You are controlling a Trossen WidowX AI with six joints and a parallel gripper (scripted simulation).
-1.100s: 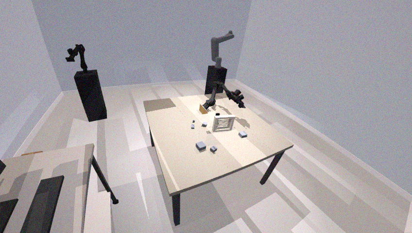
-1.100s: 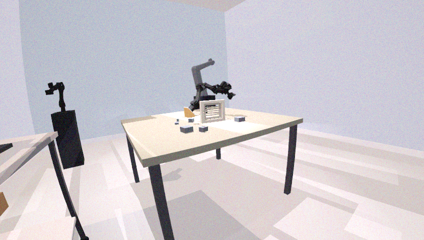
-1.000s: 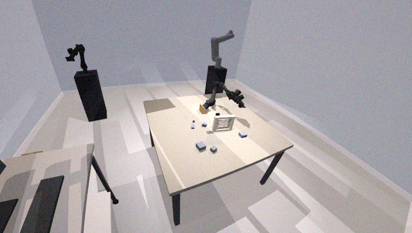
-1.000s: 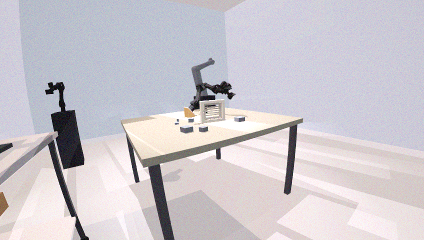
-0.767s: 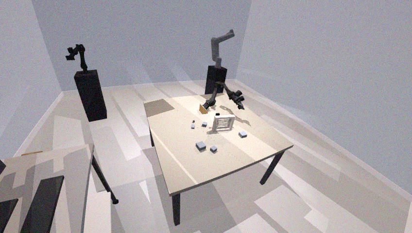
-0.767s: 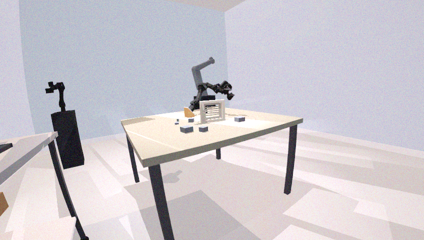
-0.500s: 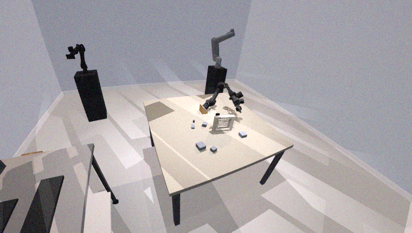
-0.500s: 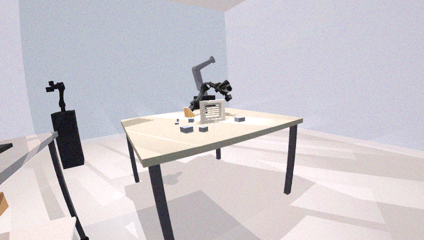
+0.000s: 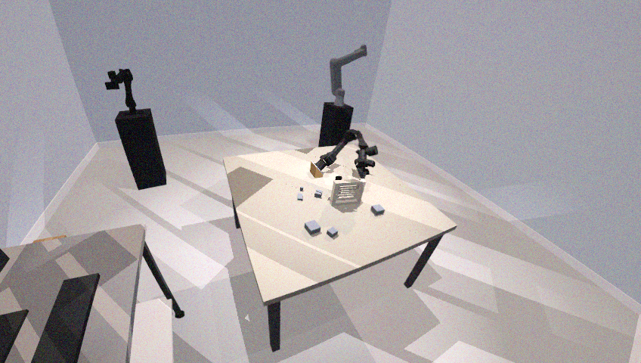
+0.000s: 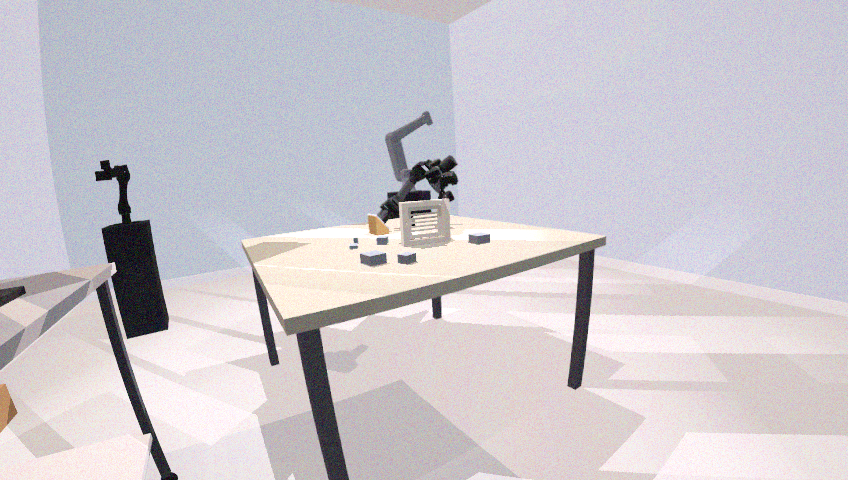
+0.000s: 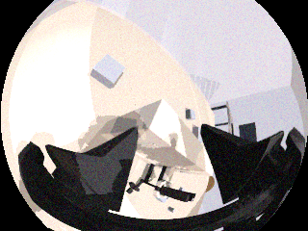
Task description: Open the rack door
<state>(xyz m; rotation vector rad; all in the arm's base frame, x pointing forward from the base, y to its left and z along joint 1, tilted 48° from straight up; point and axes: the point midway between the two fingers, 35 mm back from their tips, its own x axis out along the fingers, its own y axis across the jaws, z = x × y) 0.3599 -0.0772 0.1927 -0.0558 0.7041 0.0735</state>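
Observation:
The pale rack (image 9: 335,193) (image 10: 405,226) (image 11: 168,155) stands upright on the table (image 9: 278,265) (image 10: 321,297), with horizontal slats inside its frame. A dark handle (image 9: 339,178) (image 11: 177,192) shows at its arm side, low between my fingers in the wrist view. The door's angle and the handle's exact turn cannot be told. My gripper (image 9: 363,174) (image 10: 447,198) (image 11: 169,130) is open and empty, behind and above the rack's right end in the top and exterior views. The fingers stand apart from the handle.
Blue-grey blocks lie around the rack: one to its right (image 9: 377,209) (image 10: 479,238) (image 11: 108,69), a larger one in front (image 9: 311,226) (image 10: 373,257), and smaller ones to its left. An orange wedge (image 9: 316,169) (image 10: 376,224) stands by the arm's base.

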